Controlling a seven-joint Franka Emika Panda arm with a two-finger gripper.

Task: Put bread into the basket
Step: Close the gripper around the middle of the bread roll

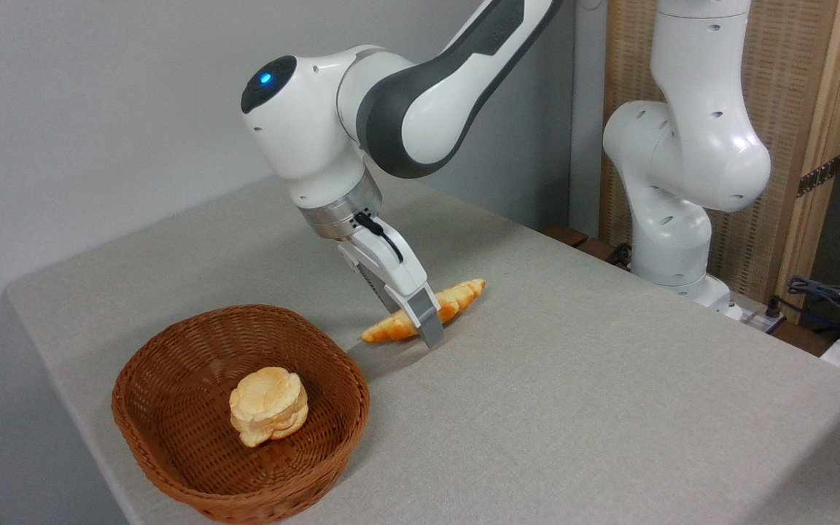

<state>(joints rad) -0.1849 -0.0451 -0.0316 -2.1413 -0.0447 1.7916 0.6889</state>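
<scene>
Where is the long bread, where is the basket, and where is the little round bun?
long bread (460, 295): fixed camera view, on its ridged right half.
basket (172, 477): fixed camera view, on its front woven rim.
round bun (268, 405): fixed camera view, on its pale top.

The bread (456, 300) is golden-orange with paler ridges along its top. At seven o'clock from it, the basket (172, 364) is reddish-brown woven wicker holding a pale cream bun (268, 405) with toasted tan edges. The gripper (420, 324) is white with grey fingers. The table (609, 408) wears a speckled beige-grey cloth.
</scene>
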